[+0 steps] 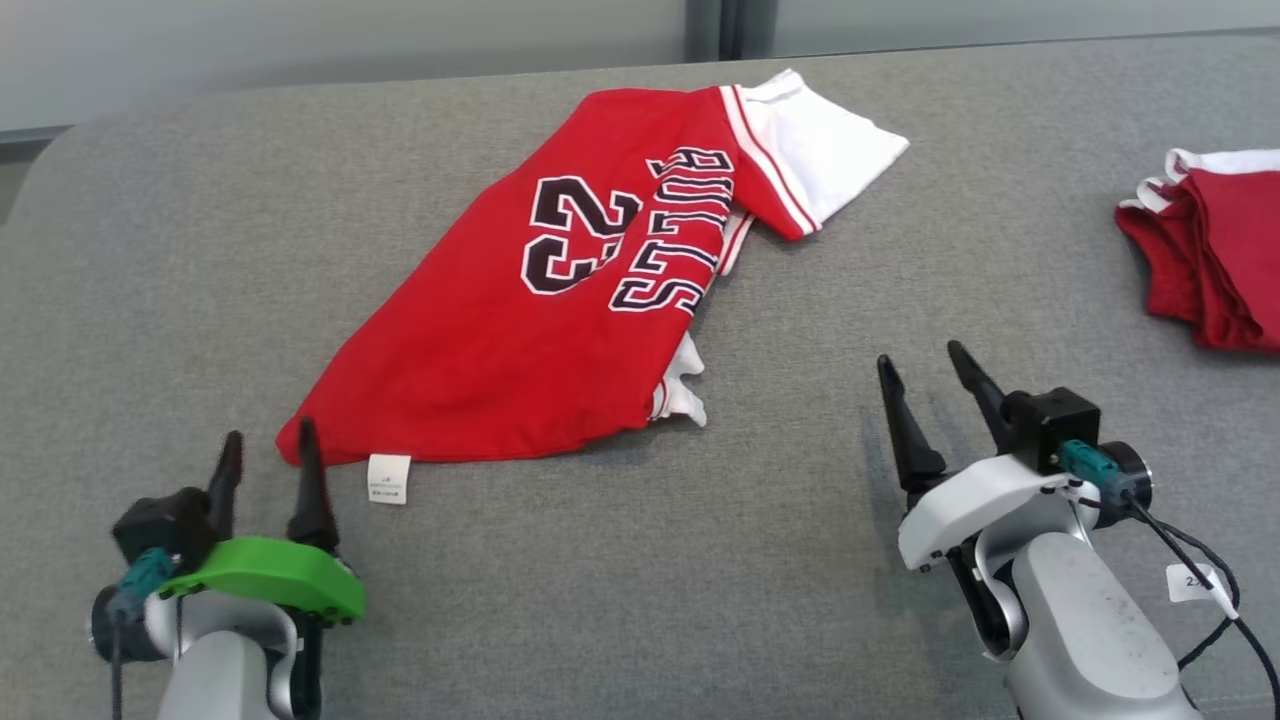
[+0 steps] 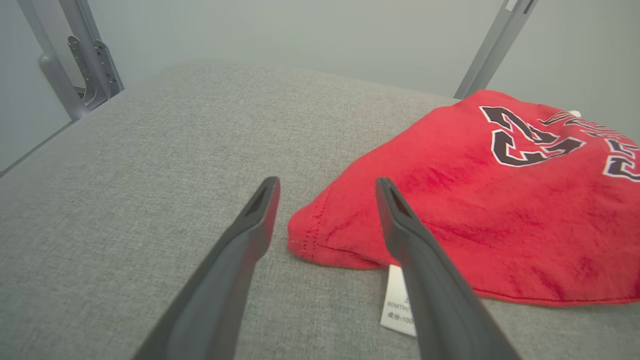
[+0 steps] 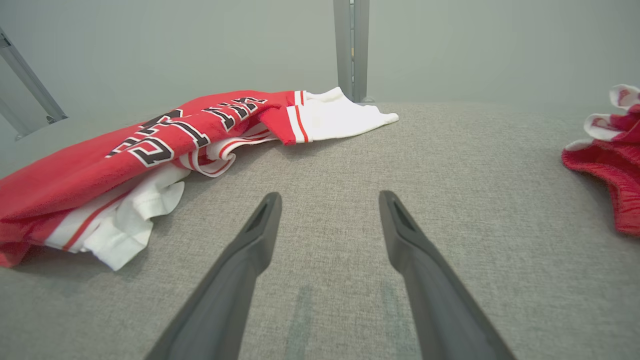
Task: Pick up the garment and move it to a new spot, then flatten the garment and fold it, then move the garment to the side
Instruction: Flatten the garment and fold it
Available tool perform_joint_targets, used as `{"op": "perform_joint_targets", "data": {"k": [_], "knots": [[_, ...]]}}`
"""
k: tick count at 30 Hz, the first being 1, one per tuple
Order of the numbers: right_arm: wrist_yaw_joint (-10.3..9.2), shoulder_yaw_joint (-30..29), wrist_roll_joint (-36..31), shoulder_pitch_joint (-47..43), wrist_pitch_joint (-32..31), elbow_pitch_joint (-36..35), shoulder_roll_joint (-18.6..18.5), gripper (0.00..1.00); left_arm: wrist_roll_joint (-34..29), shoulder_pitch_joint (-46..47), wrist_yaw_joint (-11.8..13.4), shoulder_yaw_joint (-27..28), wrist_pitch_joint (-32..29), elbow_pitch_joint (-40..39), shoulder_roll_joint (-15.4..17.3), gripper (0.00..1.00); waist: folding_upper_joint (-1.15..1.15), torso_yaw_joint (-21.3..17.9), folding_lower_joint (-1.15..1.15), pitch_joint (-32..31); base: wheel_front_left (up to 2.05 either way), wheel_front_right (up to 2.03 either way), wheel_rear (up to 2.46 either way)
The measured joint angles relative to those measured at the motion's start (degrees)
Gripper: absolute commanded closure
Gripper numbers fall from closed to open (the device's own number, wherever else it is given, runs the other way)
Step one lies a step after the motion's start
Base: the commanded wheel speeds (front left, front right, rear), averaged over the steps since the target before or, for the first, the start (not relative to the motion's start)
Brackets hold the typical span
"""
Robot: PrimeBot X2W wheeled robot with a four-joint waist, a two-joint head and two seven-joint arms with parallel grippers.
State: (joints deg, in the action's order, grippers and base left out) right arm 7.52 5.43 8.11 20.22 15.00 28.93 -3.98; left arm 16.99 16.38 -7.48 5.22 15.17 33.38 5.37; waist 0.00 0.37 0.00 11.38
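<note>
Grey desk (image 1: 180, 250): jersey (image 1: 470, 340) lies rumpled; flattening, folding remain. Left end effector (image 1: 268, 432), right end effector (image 1: 919, 353) both wide, empty.

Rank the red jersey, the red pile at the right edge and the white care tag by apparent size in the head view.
1. red jersey
2. red pile, cut off by the frame, full size unsure
3. white care tag
</note>
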Motion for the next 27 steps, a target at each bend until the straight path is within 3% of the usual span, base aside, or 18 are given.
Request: {"op": "perform_joint_targets", "data": {"k": [11, 25, 26, 27], "knots": [[0.00, 7.4, 2.3, 1.8, 0.0, 6.3, 0.5, 0.00, 1.5, -2.7, 0.0, -10.5, 0.0, -5.4, -2.0, 0.00, 0.00, 9.5, 0.00, -0.8, 0.00, 0.00, 0.00], [0.00, 4.6, 0.7, 6.3, 0.0, 16.2, -0.7, 0.00, 4.1, -6.6, 0.0, -14.1, 0.0, -8.0, -2.2, 0.00, 0.00, 21.9, 0.00, -2.0, 0.00, 0.00, 0.00], [0.00, 4.4, 0.4, 6.6, 0.0, 17.2, -0.7, 0.10, 4.1, -6.7, 0.0, -14.2, 0.0, -8.0, -2.2, 0.00, 0.00, 22.4, 0.00, -2.0, 0.00, 0.00, 0.00], [0.00, 4.0, 0.2, 7.0, 0.0, 18.4, -0.6, 0.51, 4.1, -6.8, 0.0, -14.3, 0.0, -8.1, -2.2, 0.00, 0.00, 22.8, 0.00, -2.1, 0.00, 0.00, 0.00]]}}
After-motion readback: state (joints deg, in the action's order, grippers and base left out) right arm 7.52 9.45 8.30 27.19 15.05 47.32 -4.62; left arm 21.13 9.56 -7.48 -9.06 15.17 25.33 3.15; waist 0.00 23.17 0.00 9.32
